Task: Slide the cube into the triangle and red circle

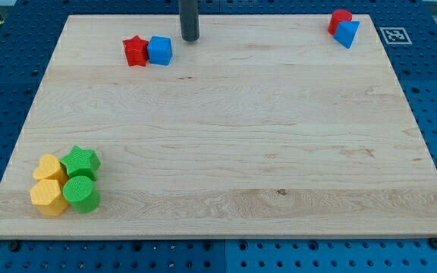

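Note:
A blue cube (159, 50) sits near the view's top left, touching a red star (135, 51) on its left. A blue triangle (347, 33) and a red circle (339, 20) sit together at the board's top right corner. My tip (190, 39) is just right of and slightly above the blue cube, a small gap apart from it.
At the view's bottom left is a cluster: a yellow heart (49, 166), a yellow hexagon (48, 197), a green star (80, 161) and a green circle (81, 194). The wooden board (226, 136) lies on a blue pegboard; a marker tag (394, 35) sits at top right.

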Robot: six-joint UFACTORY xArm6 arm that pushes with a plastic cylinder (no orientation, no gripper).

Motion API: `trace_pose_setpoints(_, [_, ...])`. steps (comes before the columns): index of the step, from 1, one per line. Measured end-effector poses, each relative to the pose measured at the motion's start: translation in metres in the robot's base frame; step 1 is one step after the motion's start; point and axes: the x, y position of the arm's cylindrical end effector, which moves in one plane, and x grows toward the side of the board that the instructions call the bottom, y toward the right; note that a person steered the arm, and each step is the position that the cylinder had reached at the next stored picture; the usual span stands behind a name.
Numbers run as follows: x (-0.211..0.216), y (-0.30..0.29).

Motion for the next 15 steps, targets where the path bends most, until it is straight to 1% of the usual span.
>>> trace_pose_setpoints(1, [0.0,0.0])
trace_pose_setpoints(2, [-0.007,-0.018])
trace_pose_setpoints(3, [-0.01,-0.057])
trace_pose_setpoints(4, [0.018,-0.047])
trace_pose_setpoints(5, [0.036,-0.003])
trace_pose_setpoints(6, [0.023,-0.008])
trace_pose_setpoints(7, [0.015,-0.041])
trace_pose_setpoints(8, [0.043,-0.048])
trace_pose_setpoints(9, [0.073,-0.03])
trace_pose_setpoints(10, [0.067,-0.032])
trace_pose_setpoints(11, [0.066,-0.065])
trace_pose_setpoints(12, [0.085,-0.08])
trace_pose_setpoints(13, [0.103,-0.074])
trace_pose_setpoints(14, [0.104,-0.048])
trace_pose_setpoints(15, [0.103,-0.06])
